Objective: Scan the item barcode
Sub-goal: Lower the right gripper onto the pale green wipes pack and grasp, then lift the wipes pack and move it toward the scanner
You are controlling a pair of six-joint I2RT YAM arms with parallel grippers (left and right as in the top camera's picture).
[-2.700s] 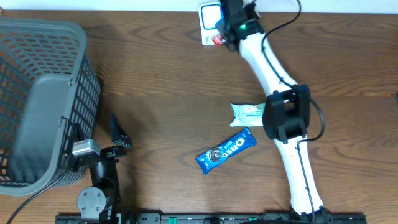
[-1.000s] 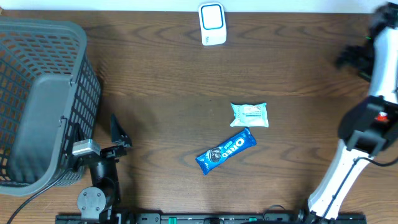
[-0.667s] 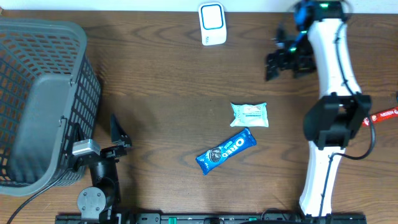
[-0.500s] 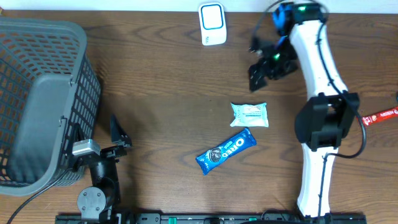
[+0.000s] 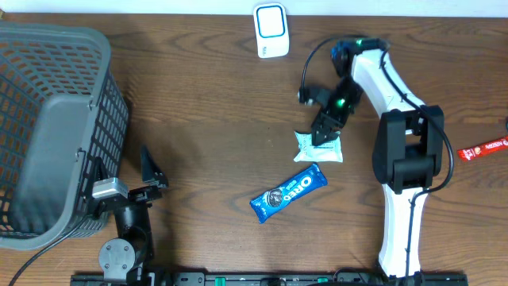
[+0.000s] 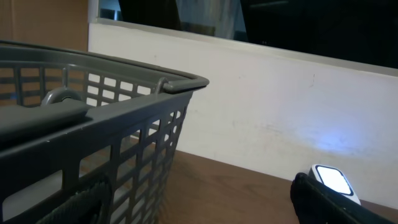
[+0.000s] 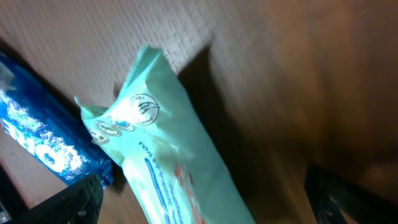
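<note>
Right gripper [image 5: 324,132], fingers spread wide, hovers directly over mint-green packet [image 7: 168,168]; blue Oreo pack [image 7: 37,143] just beside packet. Left gripper [image 5: 151,171], also spread, near basket [image 6: 93,118].

- Pale mint-green packet [image 5: 318,149], flat plastic with crimped ends and small print, lies near the middle of the wooden table [image 5: 198,103]; the right wrist view shows it [image 7: 163,163] running diagonally
- Blue Oreo pack [image 5: 289,191], logo up, lies slantwise just beside the green packet on its near-left side, the ends almost touching
- White barcode scanner [image 5: 271,30] with a blue-lit window stands at the far edge
- Red packet [image 5: 482,148] lies at the right edge, well apart
</note>
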